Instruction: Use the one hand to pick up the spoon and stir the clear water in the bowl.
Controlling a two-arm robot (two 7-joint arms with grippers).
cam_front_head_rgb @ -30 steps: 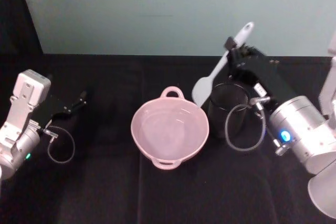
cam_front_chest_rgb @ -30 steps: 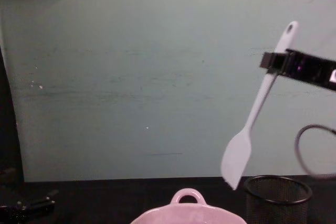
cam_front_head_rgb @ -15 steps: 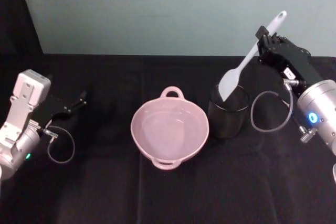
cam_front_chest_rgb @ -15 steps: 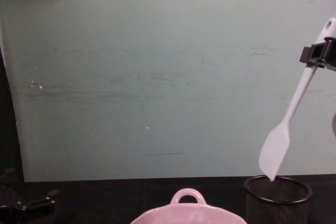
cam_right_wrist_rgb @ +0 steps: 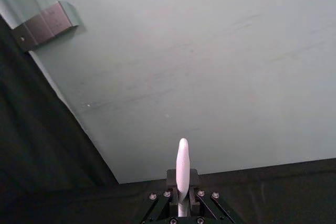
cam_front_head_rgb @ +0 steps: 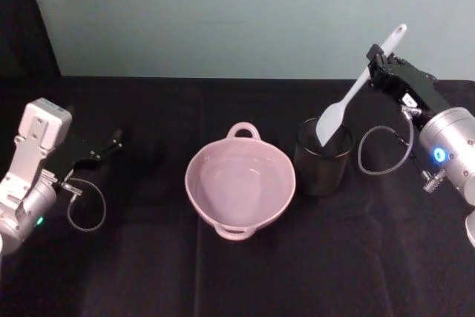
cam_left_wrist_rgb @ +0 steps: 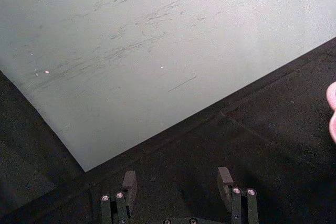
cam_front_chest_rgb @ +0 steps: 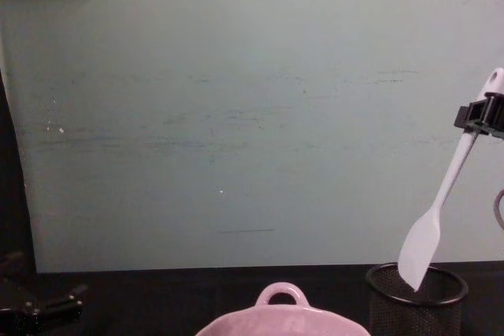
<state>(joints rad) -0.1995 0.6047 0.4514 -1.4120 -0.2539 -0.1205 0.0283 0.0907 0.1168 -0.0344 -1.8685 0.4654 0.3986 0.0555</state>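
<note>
Right claw [cam_front_head_rgb: 378, 59] clamped on spoon [cam_front_head_rgb: 355, 90] handle, blade tip dipped into mesh cup [cam_front_head_rgb: 322, 157] right of bowl [cam_front_head_rgb: 240, 183]. Left claw [cam_left_wrist_rgb: 177, 182] apart, idle over tabletop [cam_front_head_rgb: 148, 257] at left.

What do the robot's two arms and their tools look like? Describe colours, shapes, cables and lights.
Both arms are silver cylinders ending in black flat two-fingered tools. The right tool sits beyond a blue light, with a looping translucent cable. The left tool has a white boxy block, a small green light and a similar cable loop.
</note>
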